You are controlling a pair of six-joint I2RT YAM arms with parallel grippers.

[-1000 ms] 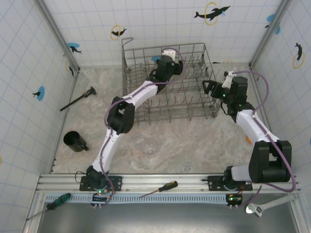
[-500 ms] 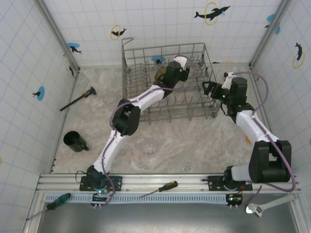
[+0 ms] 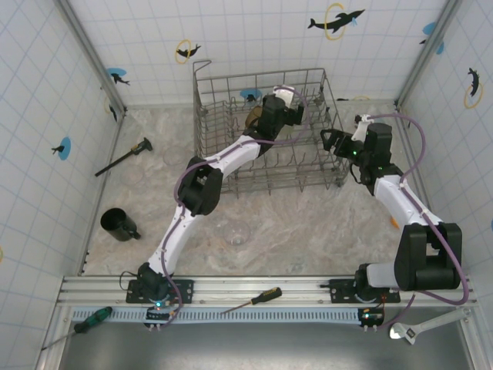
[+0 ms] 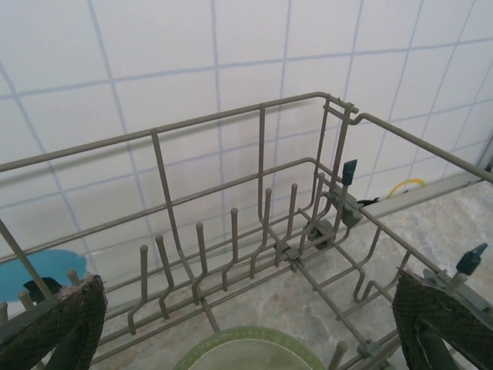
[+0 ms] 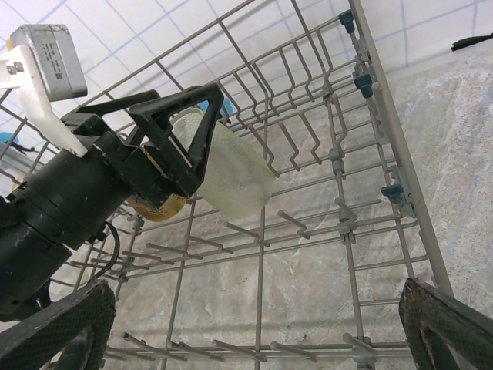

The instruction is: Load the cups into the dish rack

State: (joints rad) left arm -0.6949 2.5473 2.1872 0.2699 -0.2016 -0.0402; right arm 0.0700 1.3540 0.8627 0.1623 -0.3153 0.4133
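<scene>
Marble-patterned counter [image 3: 308, 223] runs between white tiled walls, and at its far middle stands the dish rack [image 3: 223, 166], a grey wire basket with rows of upright tines.

From its base at the near edge, the left arm [image 3: 181, 220] stretches up and over the near wall of the rack, its wrist inside the far half. The right arm [image 3: 400, 196] bends in from the right, with its wrist just beside the rack's right wall.

At the left wrist, the left end effector [image 4: 248, 312] is spread wide, one finger at each lower corner of the view. The rim of a pale green cup [image 4: 250, 351] lies between the fingers, with a gap on either side. In the right wrist view this cup lies tilted among the tines, with a black finger [image 5: 181, 131] crossing in front of it. I cannot tell whether that finger touches the cup.

The right end effector [image 3: 331, 142] is also spread, holding nothing, and faces into the rack from the right.

A dark mug [image 3: 118, 223] sits on the counter at the left, well apart from the rack. An amber cup [image 5: 158, 206] rests inside the rack just left of the green one. A clear cup [image 3: 237, 233] stands on the counter in front of the rack.

A screwdriver [image 3: 254, 299] lies on the rail between the arm bases.
</scene>
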